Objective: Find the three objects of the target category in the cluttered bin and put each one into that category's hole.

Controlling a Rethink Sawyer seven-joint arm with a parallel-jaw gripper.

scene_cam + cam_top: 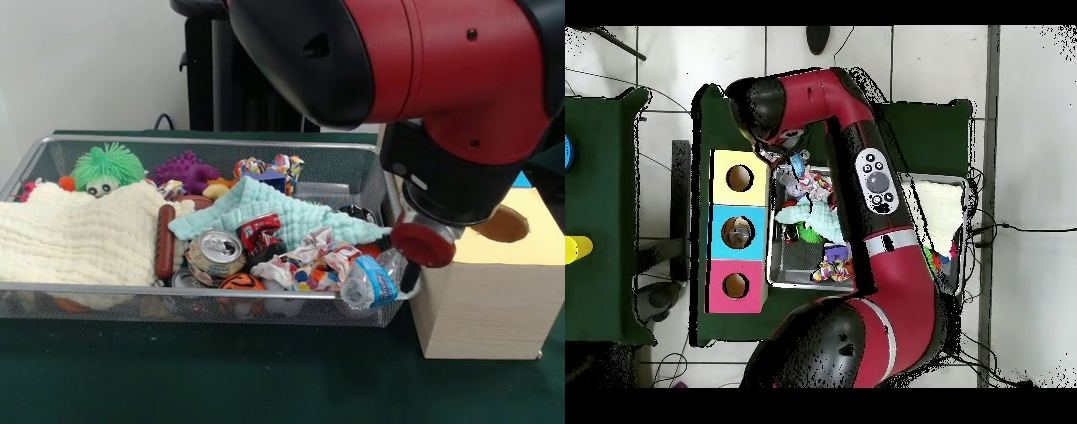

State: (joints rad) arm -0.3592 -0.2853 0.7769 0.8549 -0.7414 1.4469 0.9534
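Currently you have one wire-mesh bin (53, 305) holding two cloths: a cream waffle-weave towel (75, 234), a mint one (282, 212). Some dented cans (214, 250), one crumpled plastic bottle (371, 283), one spiky green ball (108, 166). Three round holes (740, 178) top the box. Tool state: cannot tell.

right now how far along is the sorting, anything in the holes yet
One item is in so far: the yellow box's hole looks empty, and an item lies inside the blue box's hole. The arm reaches over the wire bin toward the box end, but whether its gripper carries anything is unclear. The bin is still full: soda cans, crushed bottle, green fuzzy toy, cloths.
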